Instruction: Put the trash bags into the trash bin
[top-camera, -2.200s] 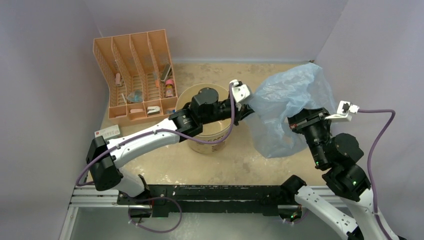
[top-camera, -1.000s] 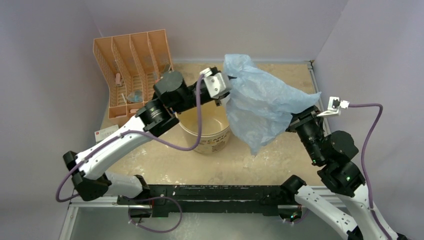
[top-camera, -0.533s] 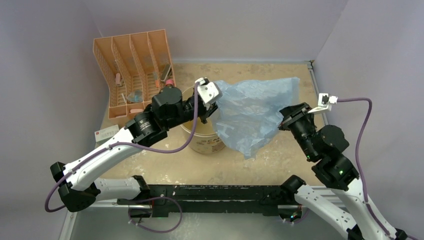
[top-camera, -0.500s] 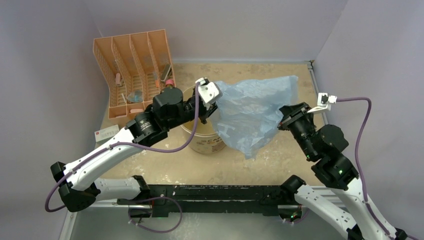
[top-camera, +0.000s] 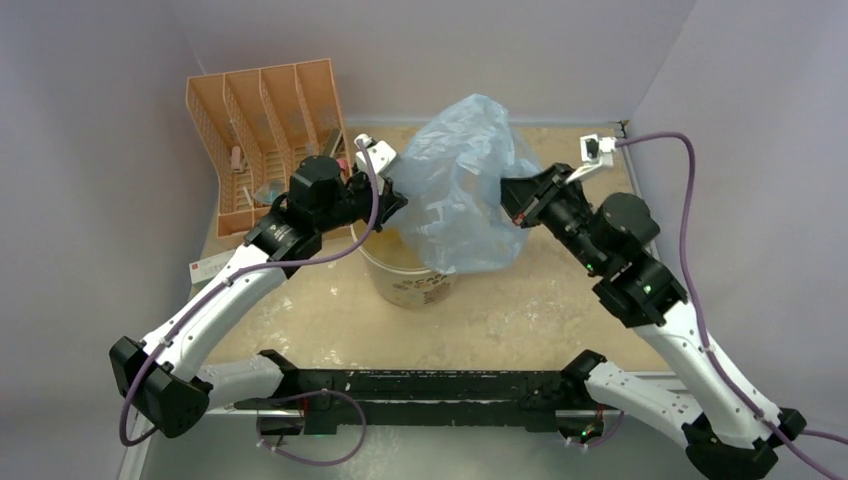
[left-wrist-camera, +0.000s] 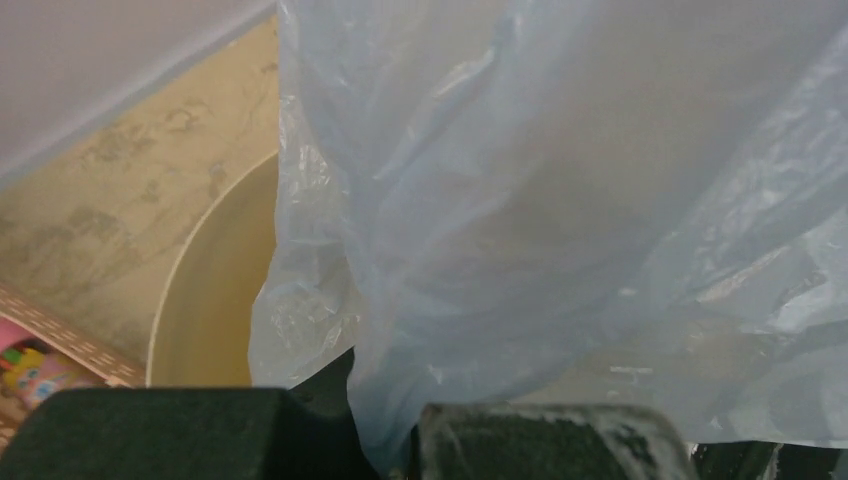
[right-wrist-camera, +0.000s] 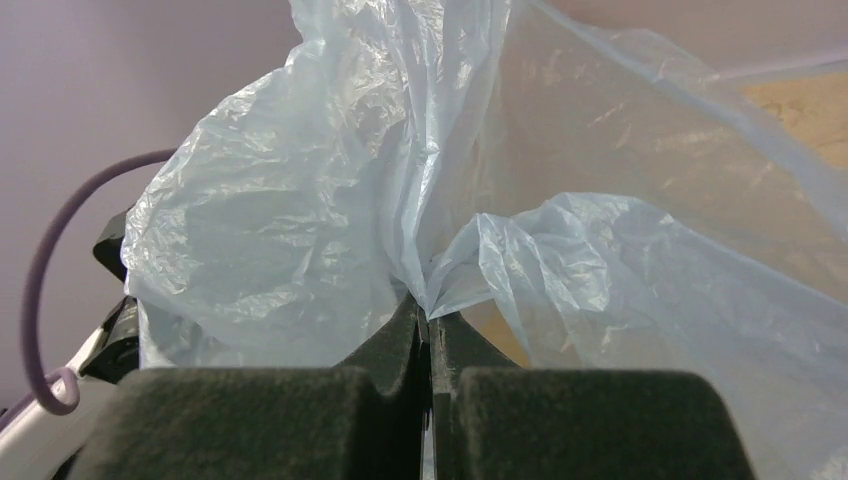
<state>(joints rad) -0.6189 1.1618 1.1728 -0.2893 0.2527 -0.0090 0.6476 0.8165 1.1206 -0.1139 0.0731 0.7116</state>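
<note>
Hanging over one bin (top-camera: 410, 285), one pinched bag (top-camera: 455, 190)

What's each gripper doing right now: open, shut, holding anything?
Left gripper: shut on the trash bag.
Right gripper: shut on the trash bag, which hangs over the trash bin.

Upper left of the overhead view, an orange slotted plastic organizer rack (top-camera: 265, 120) stood upright on its tray base. A small pink item (top-camera: 237, 158) sat in one slot and a bluish piece (top-camera: 268, 192) lay in a lower compartment; neither was clear enough to name. Just below the rack, at the left edge, lay a white card with a red stripe (top-camera: 213, 264). All rested on a mottled tan tabletop (top-camera: 500, 310), boxed in by plain lilac-grey walls (top-camera: 450, 50).
</note>
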